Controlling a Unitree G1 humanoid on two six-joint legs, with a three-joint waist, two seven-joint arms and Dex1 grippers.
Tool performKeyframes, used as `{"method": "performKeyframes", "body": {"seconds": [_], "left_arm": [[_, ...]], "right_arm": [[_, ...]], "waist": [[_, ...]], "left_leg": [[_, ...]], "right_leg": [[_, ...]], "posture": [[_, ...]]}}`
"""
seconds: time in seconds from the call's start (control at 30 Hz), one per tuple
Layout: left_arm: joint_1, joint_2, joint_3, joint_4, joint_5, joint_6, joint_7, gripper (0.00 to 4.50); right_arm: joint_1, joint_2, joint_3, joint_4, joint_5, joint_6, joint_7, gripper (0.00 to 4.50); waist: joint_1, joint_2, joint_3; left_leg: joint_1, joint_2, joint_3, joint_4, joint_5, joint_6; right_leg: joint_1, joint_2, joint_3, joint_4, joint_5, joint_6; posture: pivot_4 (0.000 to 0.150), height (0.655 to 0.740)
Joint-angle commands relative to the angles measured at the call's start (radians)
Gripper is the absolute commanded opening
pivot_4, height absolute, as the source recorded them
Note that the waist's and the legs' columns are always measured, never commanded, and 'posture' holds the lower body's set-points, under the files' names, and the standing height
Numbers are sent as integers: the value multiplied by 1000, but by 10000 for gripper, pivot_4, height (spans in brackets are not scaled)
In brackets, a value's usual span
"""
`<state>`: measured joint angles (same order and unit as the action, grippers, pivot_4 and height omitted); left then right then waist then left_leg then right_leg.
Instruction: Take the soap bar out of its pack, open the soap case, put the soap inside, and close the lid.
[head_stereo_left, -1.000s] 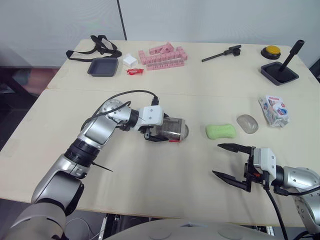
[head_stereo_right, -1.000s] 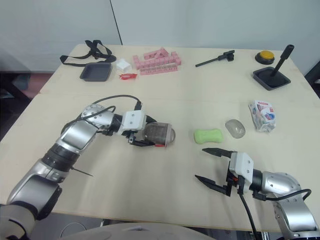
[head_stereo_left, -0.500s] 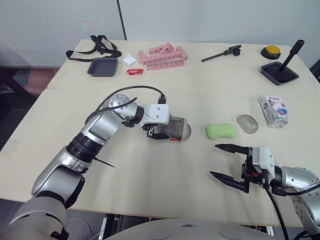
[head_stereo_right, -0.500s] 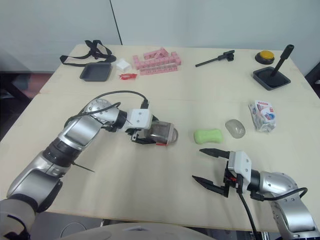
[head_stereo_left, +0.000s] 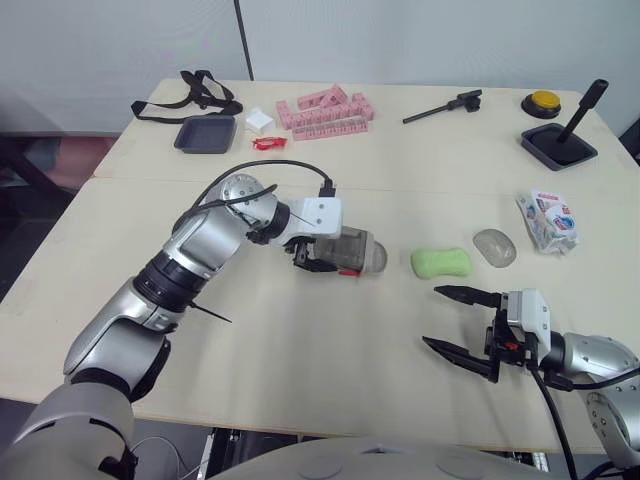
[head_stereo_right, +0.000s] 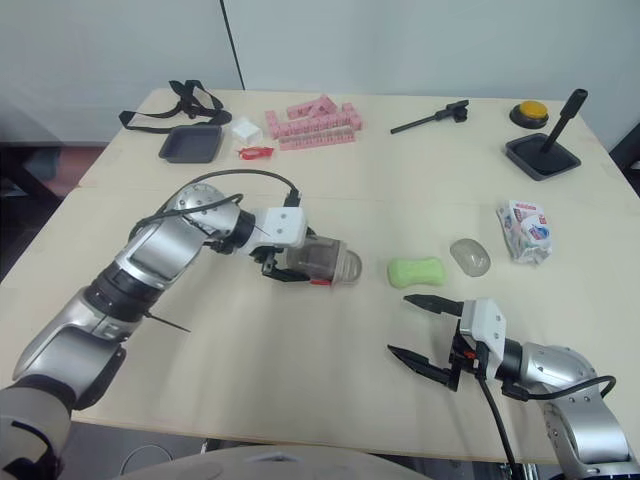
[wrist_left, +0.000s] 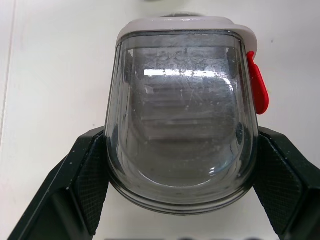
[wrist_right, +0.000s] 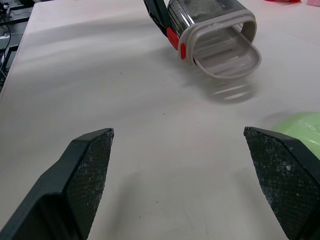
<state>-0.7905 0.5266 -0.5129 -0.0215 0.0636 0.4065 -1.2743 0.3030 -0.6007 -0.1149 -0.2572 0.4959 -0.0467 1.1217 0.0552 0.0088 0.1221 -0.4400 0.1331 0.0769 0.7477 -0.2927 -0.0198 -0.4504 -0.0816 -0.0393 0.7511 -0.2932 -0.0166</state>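
Note:
My left gripper (head_stereo_left: 338, 254) is shut on the clear soap case (head_stereo_left: 352, 252), which has a pale rim and a red latch (wrist_left: 258, 89). The case is held on its side near the table's middle. Its open mouth (wrist_right: 227, 46) faces the green soap bar (head_stereo_left: 441, 263), which lies bare on the table just to the right. A clear domed lid (head_stereo_left: 494, 247) lies beside the soap, and the crumpled soap pack (head_stereo_left: 546, 221) is further right. My right gripper (head_stereo_left: 433, 317) hovers open near the front edge, below the soap, holding nothing.
Along the far edge are a black strap (head_stereo_left: 200, 92), a dark tray (head_stereo_left: 205, 133), a white block (head_stereo_left: 260, 120), a red item (head_stereo_left: 268, 143), pink bricks (head_stereo_left: 325, 112), a black tool (head_stereo_left: 445, 106), a yellow button (head_stereo_left: 545, 102) and a black lever stand (head_stereo_left: 560, 145).
My left gripper has carried the soap case a little to the right, closer to the green soap. The right gripper has stayed open and barely shifted.

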Motion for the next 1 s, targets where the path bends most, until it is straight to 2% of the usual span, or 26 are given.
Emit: {"method": "performKeyframes", "body": {"seconds": [0.03,0.3,0.53,1.0], "left_arm": [[-18,16,8,-17,2,0,-11,34577],[-12,70,33,28,12,-71,-14,34577],[56,129,68,51,-19,-161,-38,34577],[96,94,139,224,-106,-317,-61,34577]], "right_arm": [[5,-10,-7,-6,-2,-25,15,44594],[-10,-13,-11,10,-2,-28,20,44594],[-17,-20,-11,15,-3,-26,25,44594],[-34,-37,-11,33,3,-23,38,44594]], "waist": [[0,0,0],[0,0,0],[-2,0,0],[0,0,0]], "left_leg": [[0,0,0,0,0,0],[0,0,0,0,0,0],[0,0,0,-1,0,0],[0,0,0,-1,0,0]], "right_leg": [[0,0,0,0,0,0],[0,0,0,0,0,0],[0,0,0,-1,0,0],[0,0,0,-1,0,0]], "posture": [[1500,7109],[1500,7109],[1500,7109],[1500,7109]]}}
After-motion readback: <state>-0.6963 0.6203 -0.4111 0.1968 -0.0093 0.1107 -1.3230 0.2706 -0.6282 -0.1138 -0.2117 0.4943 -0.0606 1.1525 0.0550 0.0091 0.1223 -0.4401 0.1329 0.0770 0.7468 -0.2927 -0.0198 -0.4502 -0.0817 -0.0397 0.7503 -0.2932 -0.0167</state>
